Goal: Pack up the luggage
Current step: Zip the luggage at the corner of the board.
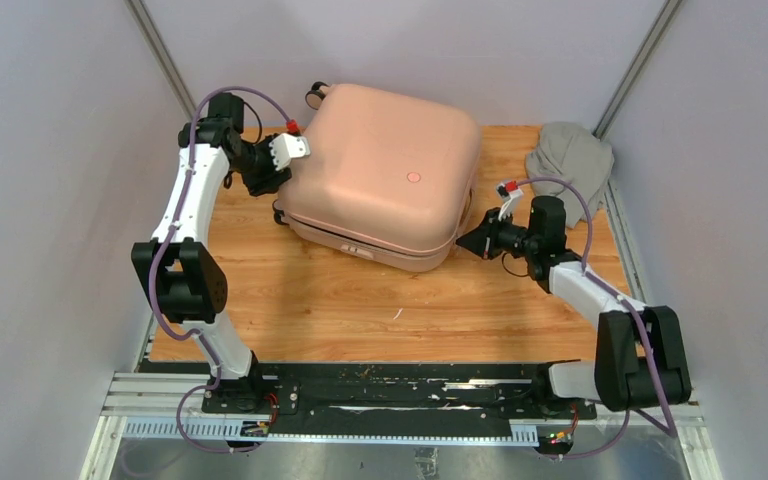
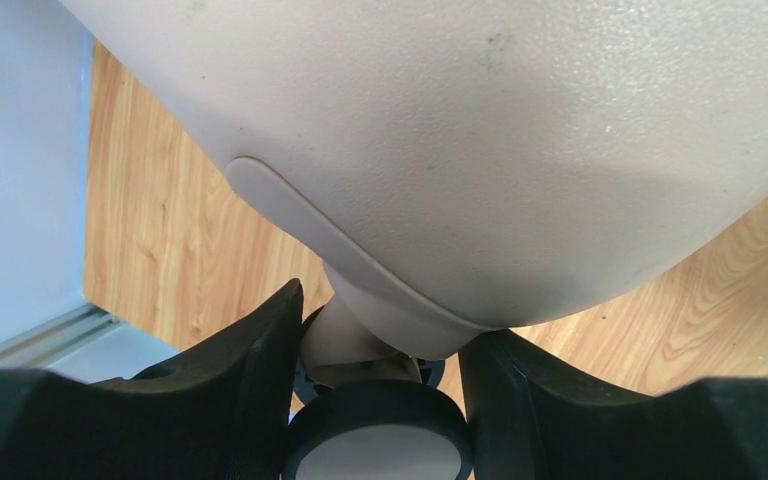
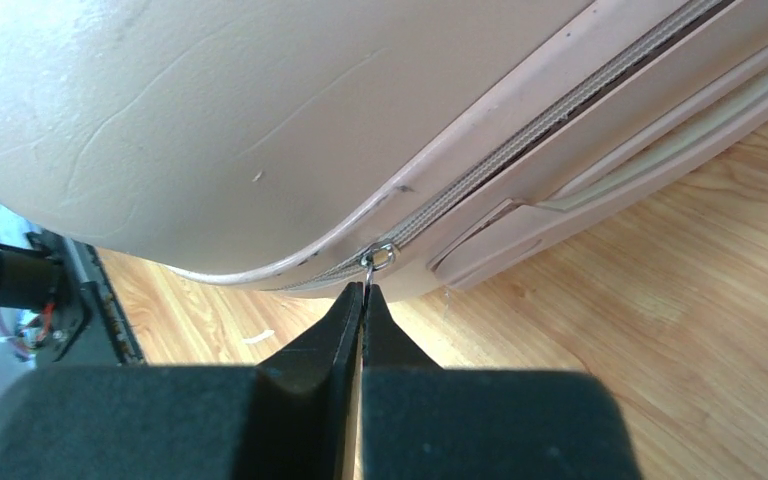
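Note:
The luggage (image 1: 380, 175), a pale pink hard-shell suitcase, lies shut and flat on the wooden table (image 1: 360, 310). At its left corner my left gripper (image 1: 280, 182) is shut on a black caster wheel (image 2: 380, 440); in the left wrist view the left gripper (image 2: 385, 320) has one finger touching each side of the wheel under the shell (image 2: 460, 130). At the near right corner my right gripper (image 1: 463, 240) is shut. In the right wrist view the right gripper (image 3: 364, 290) pinches the thin metal zipper pull (image 3: 370, 268) below the shell (image 3: 210, 120).
A grey cloth bundle (image 1: 570, 155) lies at the back right corner of the table. Another caster wheel (image 1: 315, 95) sticks out at the suitcase's far left corner. Grey walls stand close on both sides. A black rail (image 1: 390, 395) runs along the near edge.

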Controlling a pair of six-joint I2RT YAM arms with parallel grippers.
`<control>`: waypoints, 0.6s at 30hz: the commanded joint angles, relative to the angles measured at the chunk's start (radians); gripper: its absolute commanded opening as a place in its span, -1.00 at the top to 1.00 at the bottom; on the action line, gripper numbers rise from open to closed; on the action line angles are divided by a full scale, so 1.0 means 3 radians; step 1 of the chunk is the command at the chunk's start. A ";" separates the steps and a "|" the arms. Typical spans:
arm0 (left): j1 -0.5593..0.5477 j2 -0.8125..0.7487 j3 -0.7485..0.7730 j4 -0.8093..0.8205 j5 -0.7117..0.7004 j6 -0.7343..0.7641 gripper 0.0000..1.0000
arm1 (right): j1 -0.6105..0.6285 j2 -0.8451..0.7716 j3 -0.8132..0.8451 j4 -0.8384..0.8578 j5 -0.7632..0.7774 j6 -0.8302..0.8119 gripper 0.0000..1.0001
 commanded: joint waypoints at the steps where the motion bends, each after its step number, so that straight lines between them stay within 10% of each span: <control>1: 0.0003 -0.0117 0.0224 0.0338 0.0154 -0.0565 1.00 | 0.0276 -0.0344 -0.0131 -0.0222 0.0103 -0.0199 1.00; 18: -0.0008 -0.0242 -0.0032 0.0405 0.0147 -0.0991 1.00 | 0.1439 -0.0778 -0.0175 -0.0936 0.1292 -0.0437 0.96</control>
